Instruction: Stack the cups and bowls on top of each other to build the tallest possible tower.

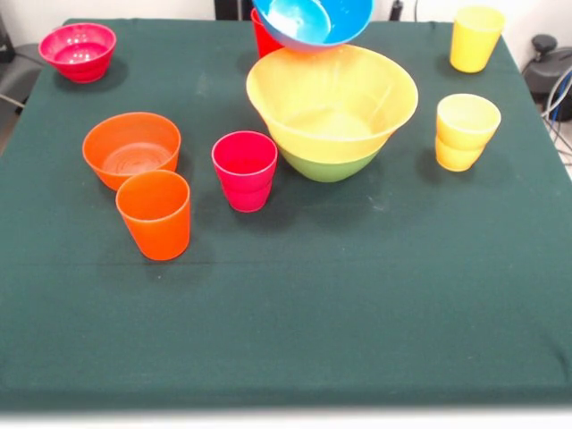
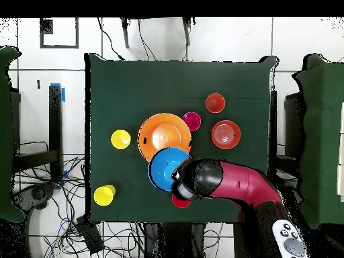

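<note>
At the middle of the green-clothed surface [image 1: 357,295] stands the tower [image 1: 332,116]: a very large glossy yellow plastic bowl [image 1: 332,103] nested in a green plastic bowl [image 1: 326,167]. At its 12 o'clock in the front view a round blue plastic bowl [image 1: 313,21] hangs tilted above the yellow rim, with a red plastic cup [image 1: 263,37] behind it. The end effector of the red and black arm [image 2: 228,183] shows at the blue bowl's rim in the overhead view, closed on it. At 9 o'clock stand a magenta-pink tapered cup [image 1: 245,170], an orange bowl [image 1: 131,148] and an orange cup [image 1: 154,214]; at 10 o'clock a magenta-pink bowl [image 1: 78,51]. At 3 o'clock sit stacked yellow cups [image 1: 465,130]; at 2 o'clock, another yellow cup [image 1: 475,37].
</note>
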`<state>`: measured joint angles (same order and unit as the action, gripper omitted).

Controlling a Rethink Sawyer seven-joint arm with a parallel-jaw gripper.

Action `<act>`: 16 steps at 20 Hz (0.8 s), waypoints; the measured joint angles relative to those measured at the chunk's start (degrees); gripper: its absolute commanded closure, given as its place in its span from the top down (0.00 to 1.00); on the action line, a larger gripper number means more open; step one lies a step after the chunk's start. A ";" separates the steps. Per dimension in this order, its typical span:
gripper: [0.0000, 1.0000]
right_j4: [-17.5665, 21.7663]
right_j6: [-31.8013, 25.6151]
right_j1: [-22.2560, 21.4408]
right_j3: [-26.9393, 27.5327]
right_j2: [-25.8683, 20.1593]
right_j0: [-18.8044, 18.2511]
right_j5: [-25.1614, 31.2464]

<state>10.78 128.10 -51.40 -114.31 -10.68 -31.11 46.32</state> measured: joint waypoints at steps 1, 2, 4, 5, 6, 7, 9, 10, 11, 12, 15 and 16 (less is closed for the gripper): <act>0.00 -0.01 0.00 0.20 0.14 0.07 0.04 -0.01; 0.00 -0.01 0.00 0.40 0.28 0.14 0.08 -0.01; 0.00 -0.02 0.00 0.65 0.54 0.26 0.12 -0.01; 0.00 -0.02 0.00 0.64 0.68 0.31 0.15 0.00; 0.00 -0.02 0.00 0.64 0.75 0.35 0.18 -0.01; 0.00 -0.01 0.00 0.62 0.92 0.36 0.24 0.00; 0.00 -0.01 0.00 0.63 1.41 0.42 0.40 0.01; 0.00 -0.02 0.00 0.62 1.56 0.41 0.43 0.01; 0.00 -0.02 0.00 0.58 1.79 0.42 0.47 0.02; 0.00 -0.04 0.00 0.50 2.17 0.42 0.51 0.11; 0.00 -0.20 0.00 0.07 3.17 0.42 0.56 1.11; 0.00 -0.30 0.00 -0.12 3.50 0.42 0.56 1.55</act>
<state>10.48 128.10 -51.51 -110.81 -10.26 -30.55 47.87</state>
